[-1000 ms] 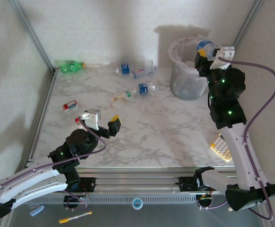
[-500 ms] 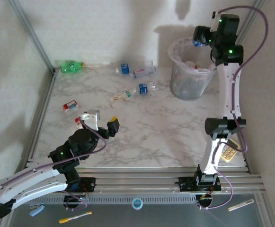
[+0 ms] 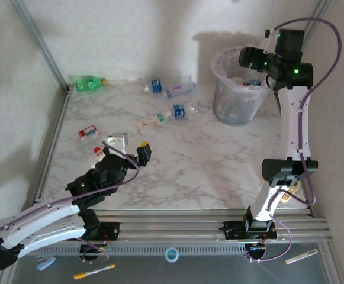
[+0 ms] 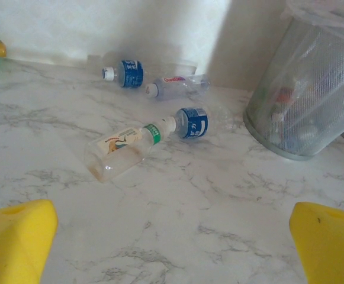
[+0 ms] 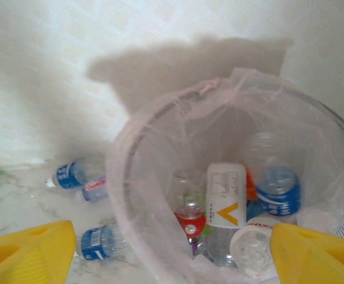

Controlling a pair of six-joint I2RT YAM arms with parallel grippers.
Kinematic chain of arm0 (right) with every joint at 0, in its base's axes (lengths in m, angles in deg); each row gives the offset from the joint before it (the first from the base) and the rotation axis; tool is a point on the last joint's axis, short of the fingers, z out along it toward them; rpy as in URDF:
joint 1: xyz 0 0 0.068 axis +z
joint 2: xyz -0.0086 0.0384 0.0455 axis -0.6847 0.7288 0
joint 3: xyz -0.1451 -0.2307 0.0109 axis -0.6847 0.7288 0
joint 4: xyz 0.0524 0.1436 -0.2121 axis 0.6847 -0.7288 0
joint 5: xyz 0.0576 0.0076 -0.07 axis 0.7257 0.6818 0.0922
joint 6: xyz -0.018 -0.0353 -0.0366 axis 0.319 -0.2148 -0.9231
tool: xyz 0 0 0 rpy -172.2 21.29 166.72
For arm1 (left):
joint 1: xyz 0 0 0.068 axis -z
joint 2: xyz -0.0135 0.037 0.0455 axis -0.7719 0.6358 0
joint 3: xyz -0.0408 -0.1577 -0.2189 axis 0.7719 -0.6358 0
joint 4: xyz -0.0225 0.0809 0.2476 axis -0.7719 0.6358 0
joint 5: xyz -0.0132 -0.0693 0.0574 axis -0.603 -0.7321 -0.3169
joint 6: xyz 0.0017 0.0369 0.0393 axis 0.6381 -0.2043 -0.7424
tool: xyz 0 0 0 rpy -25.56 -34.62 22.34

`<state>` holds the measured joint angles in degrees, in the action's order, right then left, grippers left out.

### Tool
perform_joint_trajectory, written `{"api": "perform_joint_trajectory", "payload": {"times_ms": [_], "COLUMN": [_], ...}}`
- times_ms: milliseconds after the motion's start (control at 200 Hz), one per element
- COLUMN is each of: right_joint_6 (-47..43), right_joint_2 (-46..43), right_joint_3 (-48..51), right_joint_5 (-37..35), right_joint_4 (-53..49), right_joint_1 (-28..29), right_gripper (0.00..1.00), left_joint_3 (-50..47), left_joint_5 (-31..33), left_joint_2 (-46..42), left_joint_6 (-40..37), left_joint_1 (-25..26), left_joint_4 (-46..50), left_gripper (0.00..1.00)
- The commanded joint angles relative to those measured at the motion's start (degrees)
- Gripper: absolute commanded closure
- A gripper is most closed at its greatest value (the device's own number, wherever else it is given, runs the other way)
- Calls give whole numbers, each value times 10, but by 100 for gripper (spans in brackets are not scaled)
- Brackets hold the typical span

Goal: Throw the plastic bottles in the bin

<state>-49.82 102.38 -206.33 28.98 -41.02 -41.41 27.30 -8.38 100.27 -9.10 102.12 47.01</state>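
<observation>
The grey bin [image 3: 234, 106] with its whitish bag stands at the back right. My right gripper [image 3: 250, 59] hangs open over its rim, and nothing sits between its yellow pads [image 5: 26, 251]. Several plastic bottles lie inside the bin [image 5: 136, 154], among them a white-labelled one [image 5: 226, 195] and a blue-labelled one [image 5: 278, 189]. On the table lie a green bottle [image 3: 87, 83], two blue-labelled bottles [image 3: 155, 86] [image 3: 180, 110], a clear one [image 3: 180, 90], a green-necked one [image 4: 121, 154] and a small red one [image 3: 87, 132]. My left gripper [image 3: 130, 148] is open well above the near left table, short of them.
A beige calculator [image 3: 288, 190] peeks out behind the right arm at the near right. Walls and metal frame posts close in the table at the back and left. Pens lie below the front rail [image 3: 95, 272]. Bare marble lies between my left gripper [image 4: 172, 248] and the bin [image 4: 314, 106].
My right gripper opened over the bin and the blue-capped bottle it held dropped in. My left arm edged slightly forward over the table.
</observation>
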Motion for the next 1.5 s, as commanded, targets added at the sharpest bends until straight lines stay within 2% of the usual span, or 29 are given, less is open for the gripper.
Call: {"api": "perform_joint_trajectory", "payload": {"times_ms": [0, 260, 425, 671, 971, 1081, 1301, 1496], "right_joint_6": [4, 1, -1, -9, -4, 1, 11, 21], "right_joint_2": [-13, -58, -90, -149, -232, -268, -310, -328], "right_joint_3": [-1, 28, 51, 117, 197, 238, 283, 312], "right_joint_5": [31, 61, 82, 119, 139, 126, 51, 53], "right_joint_4": [-16, -27, -35, -30, -48, -48, -72, -79], "right_joint_1": [0, 0, 1, 1, 0, 0, 0, 0], "right_gripper": [14, 7, 4, 1, 1, 1, 1, 1], "left_joint_3": [21, 33, 52, 107, 161, 181, 188, 205], "left_joint_5": [13, -25, -73, -153, -224, -250, -276, -304], "left_joint_2": [-1, 0, 22, 126, 228, 260, 288, 307], "left_joint_6": [8, 0, -5, -1, -40, -50, -77, -135], "left_joint_1": [-9, -33, -57, -115, -165, -176, -178, -183], "left_joint_4": [16, 26, 38, 89, 48, 40, 16, 14], "left_gripper": [0, 0, 0, 0, 0, 0, 0, 0]}}
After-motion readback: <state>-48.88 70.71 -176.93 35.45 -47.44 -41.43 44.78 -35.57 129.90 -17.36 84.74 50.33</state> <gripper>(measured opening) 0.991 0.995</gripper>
